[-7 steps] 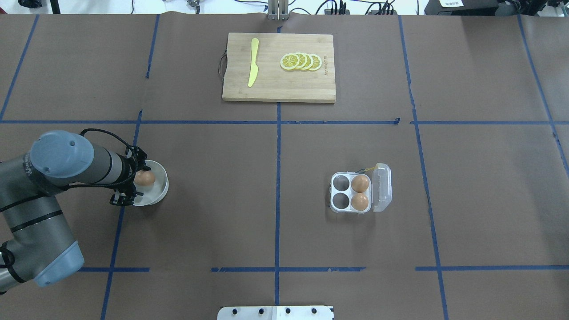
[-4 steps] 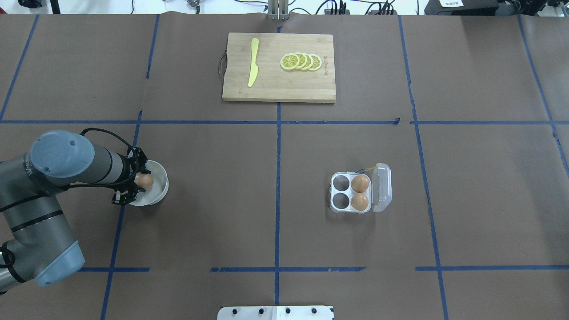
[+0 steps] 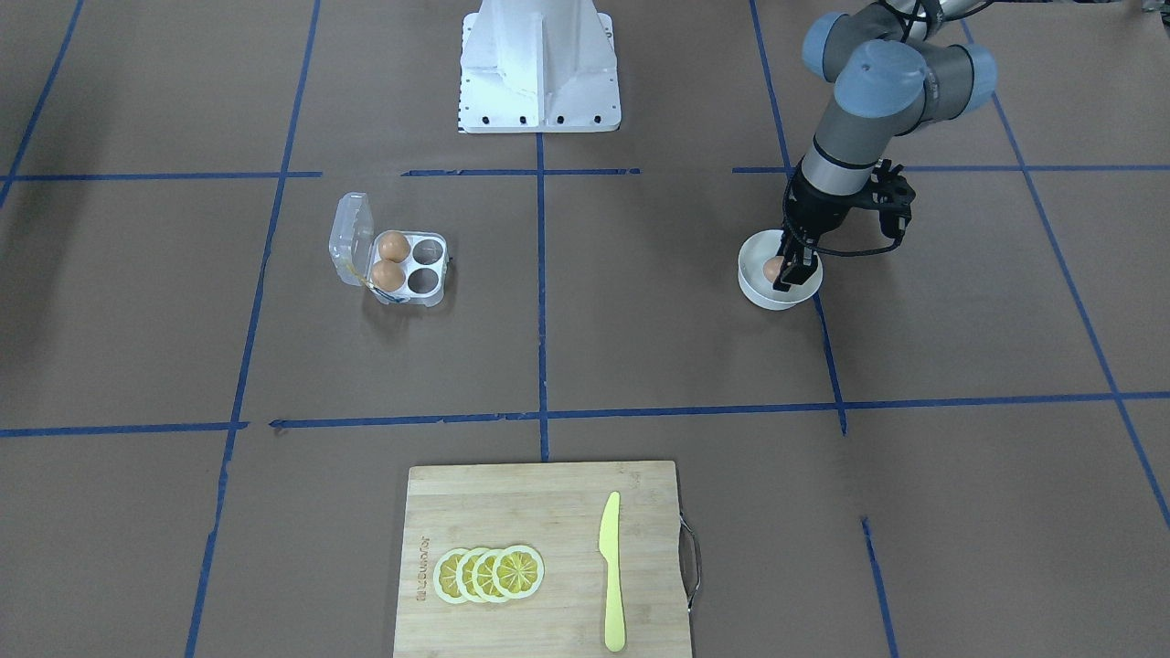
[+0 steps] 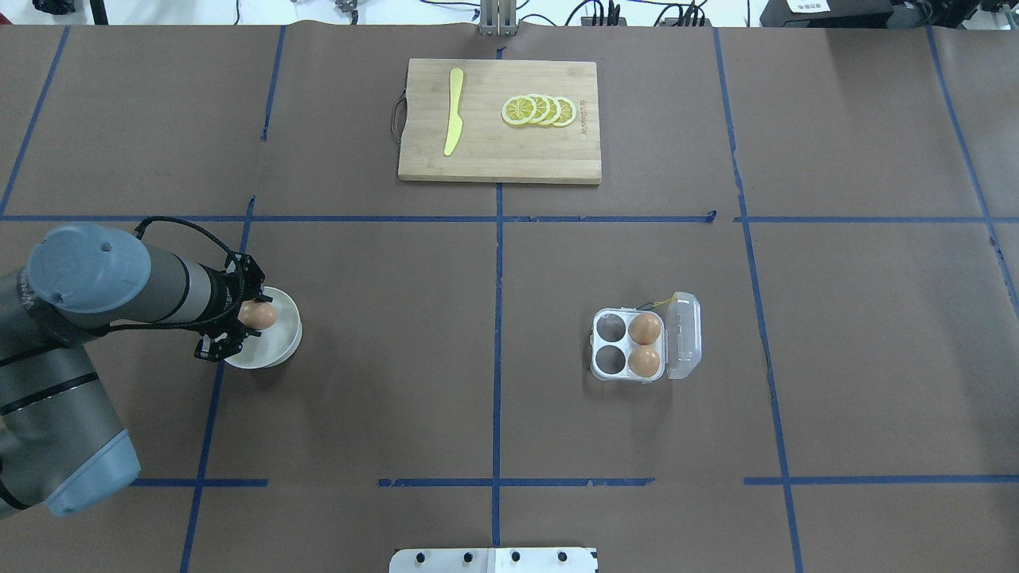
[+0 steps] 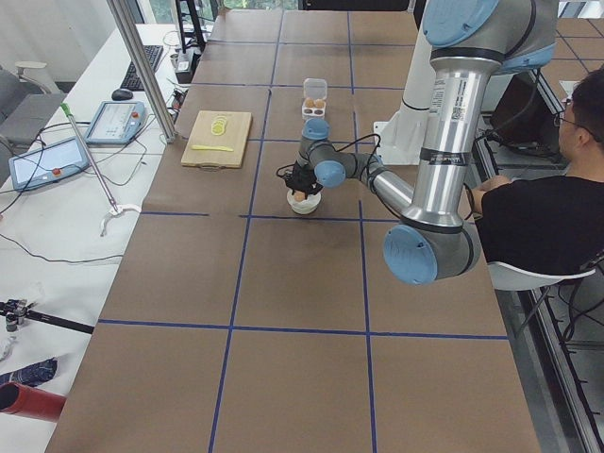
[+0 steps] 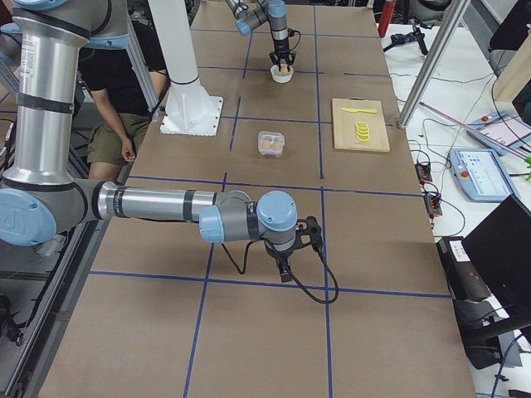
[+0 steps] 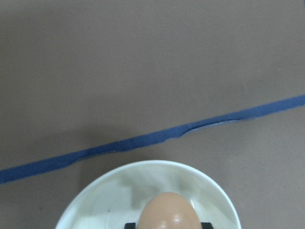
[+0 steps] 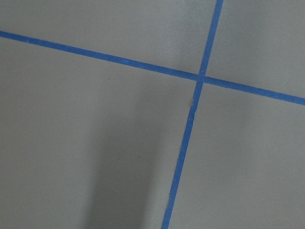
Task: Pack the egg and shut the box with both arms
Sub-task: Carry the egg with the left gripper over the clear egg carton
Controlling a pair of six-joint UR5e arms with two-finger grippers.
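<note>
The egg (image 4: 259, 316) is light brown and sits between the fingers of my left gripper (image 4: 244, 318), just over the white bowl (image 4: 290, 337). It also shows in the front view (image 3: 773, 269) and fills the bottom of the left wrist view (image 7: 168, 213), above the bowl's wall (image 7: 107, 200). The gripper is shut on it. The box (image 4: 603, 374) stands open right of centre with its clear lid (image 4: 685, 334) folded to the right. It holds two brown eggs (image 4: 645, 328) on the lid side, and its two left cups are empty. My right gripper (image 6: 286, 267) shows only in the exterior right view, empty, and I cannot tell whether it is open or closed.
A wooden cutting board (image 4: 500, 151) with a yellow knife (image 4: 454, 111) and lemon slices (image 4: 540, 110) lies at the far middle. The white pedestal base (image 3: 539, 64) stands at the robot's side. A seated operator (image 5: 538, 208) is beside the table.
My left arm has drawn back a little toward the view's left, and the gripper with the egg sits slightly higher over the bowl. The box has not moved.
</note>
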